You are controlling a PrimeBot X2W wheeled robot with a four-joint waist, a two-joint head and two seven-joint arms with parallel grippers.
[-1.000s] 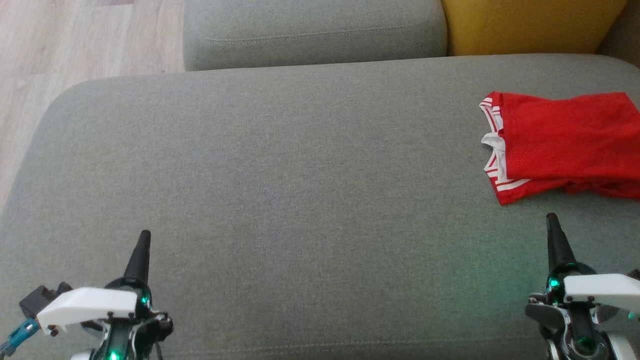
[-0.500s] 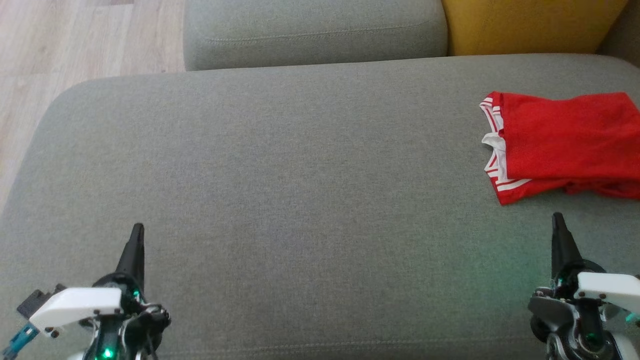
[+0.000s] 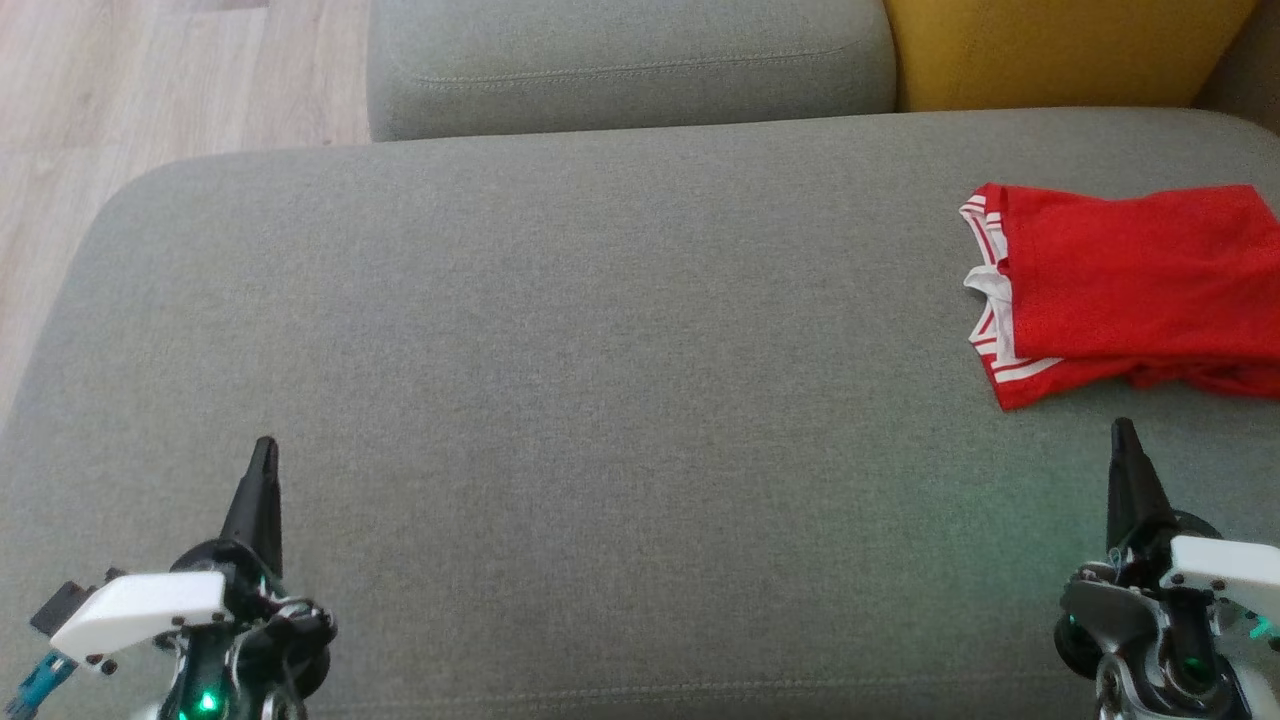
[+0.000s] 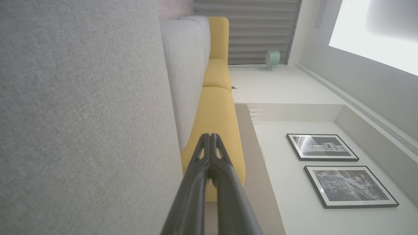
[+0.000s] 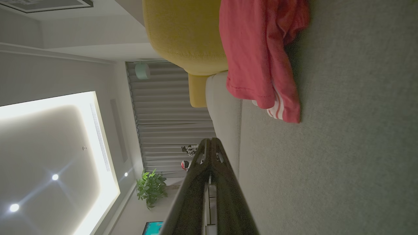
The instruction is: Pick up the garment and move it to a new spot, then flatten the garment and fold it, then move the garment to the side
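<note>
A folded red garment (image 3: 1130,285) with white stripes lies on the grey sofa seat (image 3: 600,400) at the far right, its edge running out of the head view. It also shows in the right wrist view as the red garment (image 5: 258,55), ahead of the fingertips. My right gripper (image 3: 1122,432) is shut and empty, a short way in front of the garment without touching it; its tips (image 5: 210,141) meet. My left gripper (image 3: 264,447) is shut and empty at the lower left, far from the garment, with its fingers (image 4: 210,136) pressed together.
A grey back cushion (image 3: 630,60) and a yellow cushion (image 3: 1060,50) stand behind the seat. Wooden floor (image 3: 150,90) lies beyond the seat's left edge. The seat's wide middle is bare fabric.
Both grippers have drifted slightly outward and forward: the left one to the left, the right one to the right. The garment has not moved.
</note>
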